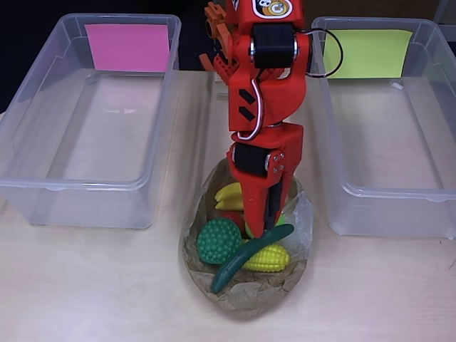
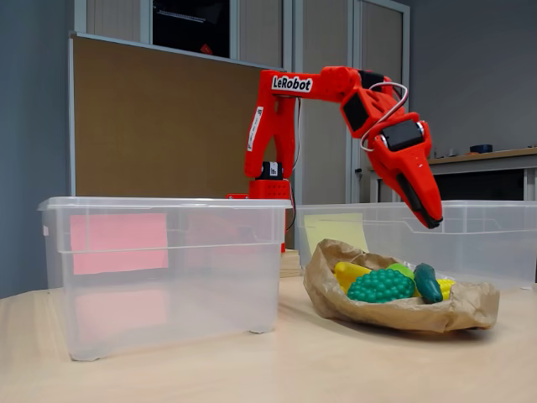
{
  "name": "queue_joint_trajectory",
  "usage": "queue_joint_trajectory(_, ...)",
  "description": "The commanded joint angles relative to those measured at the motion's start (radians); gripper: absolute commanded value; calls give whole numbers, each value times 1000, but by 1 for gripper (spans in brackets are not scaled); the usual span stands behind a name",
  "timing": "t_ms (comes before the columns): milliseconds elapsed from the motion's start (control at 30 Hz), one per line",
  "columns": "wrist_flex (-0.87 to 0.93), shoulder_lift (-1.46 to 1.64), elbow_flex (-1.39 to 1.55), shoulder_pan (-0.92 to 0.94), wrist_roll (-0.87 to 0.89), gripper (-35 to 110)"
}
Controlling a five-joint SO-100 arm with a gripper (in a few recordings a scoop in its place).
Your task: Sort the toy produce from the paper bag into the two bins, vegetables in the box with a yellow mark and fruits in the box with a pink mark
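Observation:
A crumpled paper bag (image 1: pixel 246 298) (image 2: pixel 336 290) lies open on the table between the two bins. In it are a yellow banana (image 1: pixel 229 194), a bumpy green piece (image 1: pixel 218 240) (image 2: pixel 382 285), a corn cob (image 1: pixel 269 259), a long dark green vegetable (image 1: pixel 246 262) (image 2: pixel 428 284) and a red piece (image 1: pixel 229 217). My red gripper (image 1: pixel 269 225) (image 2: pixel 430 220) points down over the bag's middle. In the fixed view it hangs a little above the produce, its jaws together and nothing in them. Both bins hold nothing.
The clear bin with the pink mark (image 1: pixel 128 47) (image 2: pixel 117 242) stands left of the bag. The clear bin with the yellow mark (image 1: pixel 370 53) (image 2: pixel 336 231) stands right of it. The arm's base (image 2: pixel 270 176) is behind the bins.

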Motion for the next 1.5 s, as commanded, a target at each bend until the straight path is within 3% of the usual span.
queue_joint_trajectory(0,67,-29,-129,-15,-71,0)
queue_joint_trajectory(67,103,-54,-158,-31,-219,4)
queue_joint_trajectory(133,158,-57,-146,-32,-328,19)
queue_joint_trajectory(333,262,-54,-120,-23,-703,33)
queue_joint_trajectory(533,321,-77,-123,37,-893,37)
queue_joint_trajectory(800,275,-210,-192,37,-954,31)
queue_joint_trajectory(1233,245,-268,-265,9,-845,12)
queue_joint_trajectory(1467,253,-334,-316,12,-851,15)
